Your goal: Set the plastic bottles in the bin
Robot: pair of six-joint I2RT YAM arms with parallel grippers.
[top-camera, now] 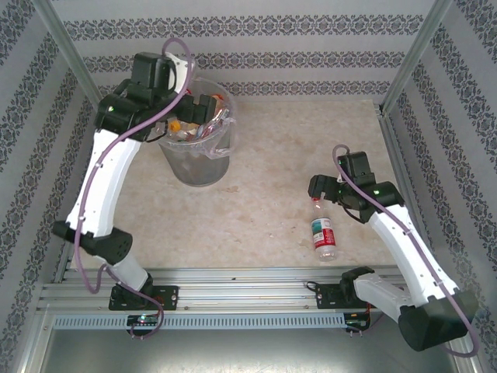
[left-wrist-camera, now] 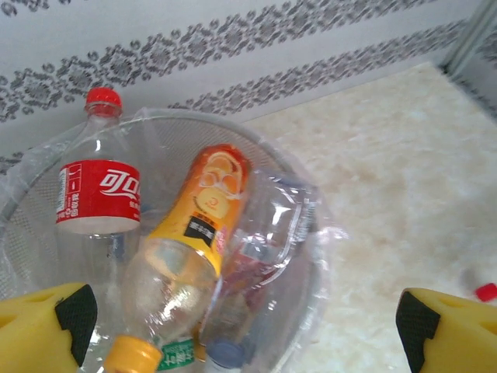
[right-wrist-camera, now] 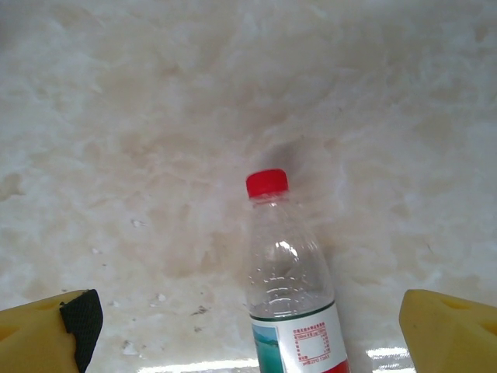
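The left gripper (top-camera: 206, 106) hangs over the bin (top-camera: 198, 167) at the far left of the table (top-camera: 264, 155), its yellow fingers spread wide with nothing between them. The right gripper (top-camera: 319, 190) hovers, equally wide, above the one bottle (top-camera: 323, 233) lying on the table near the right arm's base. Its red cap (right-wrist-camera: 266, 183) points away from the arm. The bin looks heaped. A red-labelled bottle (left-wrist-camera: 99, 190) leans on the far wall with its neck above the rim, and an orange-labelled bottle (left-wrist-camera: 208, 203) lies slantwise across the crumpled others. Another bottle dropped onto this pile may bounce or slide off, or it may knock the leaning bottle over the edge. The clear bag liner (left-wrist-camera: 307, 210) bulges loosely at the rim, so a finger of the left gripper pulling off low could snag it and tip or drag the light bin. On the right, the round, empty bottle can roll at the first touch if one finger reaches it before the other. In the right wrist view the fingers sit level with the shoulder and the top of the label, and closing on that taper could squeeze the bottle out forwards. A grip on the labelled body seems safer. Both arms converging on the bin could also collide unless the left arm clears first.
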